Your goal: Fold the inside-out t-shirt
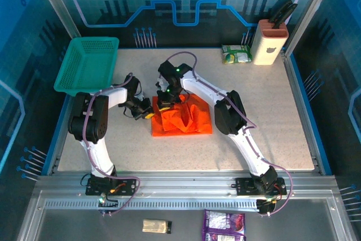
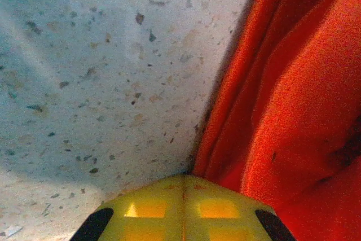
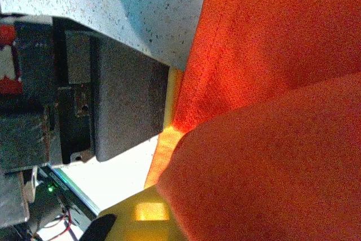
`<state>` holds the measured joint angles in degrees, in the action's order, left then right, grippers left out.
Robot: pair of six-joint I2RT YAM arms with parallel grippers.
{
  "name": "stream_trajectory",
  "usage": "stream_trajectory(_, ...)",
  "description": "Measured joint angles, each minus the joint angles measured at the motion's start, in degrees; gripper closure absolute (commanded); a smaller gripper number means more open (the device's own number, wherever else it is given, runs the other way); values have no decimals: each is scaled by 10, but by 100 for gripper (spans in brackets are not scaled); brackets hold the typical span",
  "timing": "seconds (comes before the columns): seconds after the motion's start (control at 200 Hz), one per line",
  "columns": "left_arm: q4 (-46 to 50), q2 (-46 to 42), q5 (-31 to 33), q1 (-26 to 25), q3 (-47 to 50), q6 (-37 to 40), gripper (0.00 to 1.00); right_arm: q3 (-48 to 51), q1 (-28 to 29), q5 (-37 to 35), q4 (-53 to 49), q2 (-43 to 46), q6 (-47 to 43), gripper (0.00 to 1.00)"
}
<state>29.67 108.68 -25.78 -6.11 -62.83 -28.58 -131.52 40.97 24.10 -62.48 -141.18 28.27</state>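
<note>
Roughly mid-bench, find the inside-out t-shirt (image 1: 189, 121) lying as a rumpled near-rectangle on the speckled bench (image 1: 265, 134), with raised folds across its far half. Find the left gripper (image 1: 148, 114) low at the cloth's left edge. From its own wrist, see two yellow fingers (image 2: 146, 213) with jaws pressed together into one wedge, pinching the orange-red hem right at their tip, bare bench off to the left. Find the right gripper (image 1: 164, 104) just beyond, at the shirt's far-left corner, close beside the left one. From the right wrist, see one yellow finger (image 3: 144, 213) at the bottom, a bulge of cloth lying over the rest; cannot tell those jaws spread from closed. Elsewhere, note a teal mesh basket (image 1: 87, 63) tilted at the far-left corner, plus a green packet (image 1: 236, 53) and a white block (image 1: 269, 40) holding dark handles along the far edge, all well apart from the shirt
</note>
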Motion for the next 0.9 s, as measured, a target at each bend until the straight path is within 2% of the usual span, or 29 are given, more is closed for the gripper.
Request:
stream_trajectory(0.095, 0, -2, 3, 0, 0, 0, 92, -8, 0, 0, 6, -2, 6, 60)
stream_trajectory(0.165, -2, -8, 9, -1, 4, 0, 90, -16, 0, 0, 11, 0, 12, 56)
stream_trajectory(0.295, -9, -19, 21, -5, 13, 0, 88, -12, 0, -1, 24, 23, 16, 54)
stream_trajectory(0.405, 4, -38, 31, -6, 16, 0, 87, 13, -3, -8, 31, 80, 15, 54)
stream_trajectory(0.67, 51, -131, 50, -5, 4, 1, 79, 150, -35, -69, 36, 241, -9, 54)
stream_trajectory(0.775, 67, -143, 50, -28, -24, 2, 75, 209, -47, -112, 29, 253, -21, 54)
stream_trajectory(0.901, 78, -141, 50, -83, -61, 0, 69, 276, -50, -141, 25, 252, -30, 53)
